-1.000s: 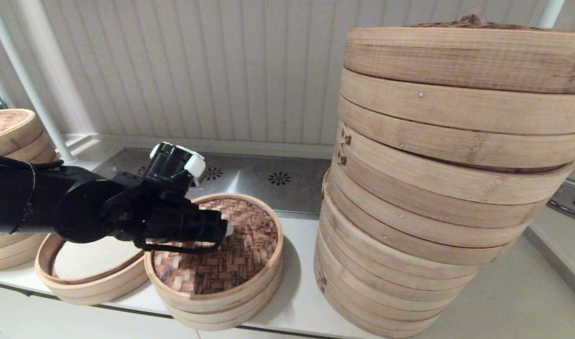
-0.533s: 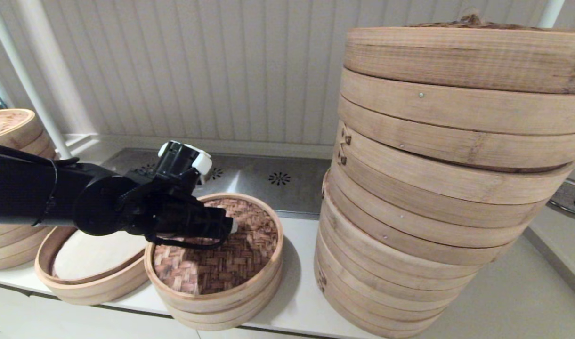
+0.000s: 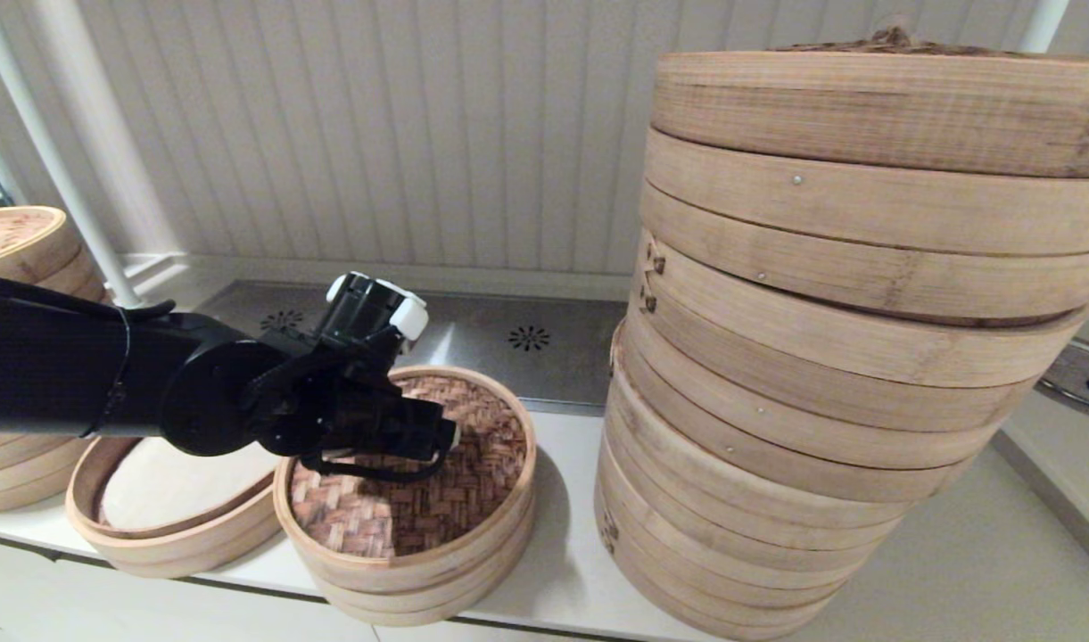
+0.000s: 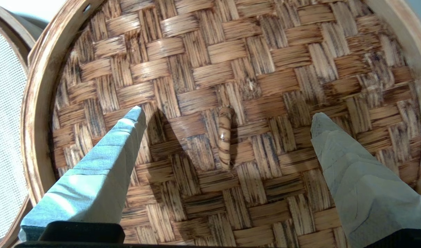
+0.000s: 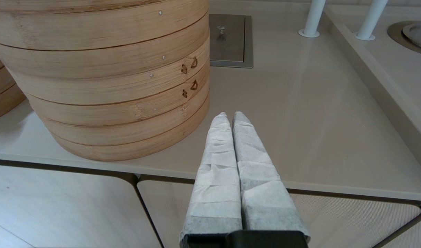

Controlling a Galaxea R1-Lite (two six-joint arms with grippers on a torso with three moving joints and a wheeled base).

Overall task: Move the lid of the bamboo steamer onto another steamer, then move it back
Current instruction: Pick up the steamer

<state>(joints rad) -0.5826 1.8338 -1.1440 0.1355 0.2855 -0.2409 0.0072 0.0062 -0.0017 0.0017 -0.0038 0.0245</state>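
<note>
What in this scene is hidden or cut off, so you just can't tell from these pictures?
- Head view: the left gripper covers the bamboo steamer lid's centre loop; only the left wrist view shows it.
- Head view: the arm hides part of the open steamer beside the lid.
- What lies under the lid: hidden in every view.
- Head view: the frame edge cuts off the tall stack; its inside is unseen.
- The right gripper shows only in its own wrist view.

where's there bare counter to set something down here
Bare counter lies to the right of the tall steamer stack, by the parked right gripper. The left is crowded: lid, open small steamer, left gripper, with only a narrow gap before the stack.
</note>
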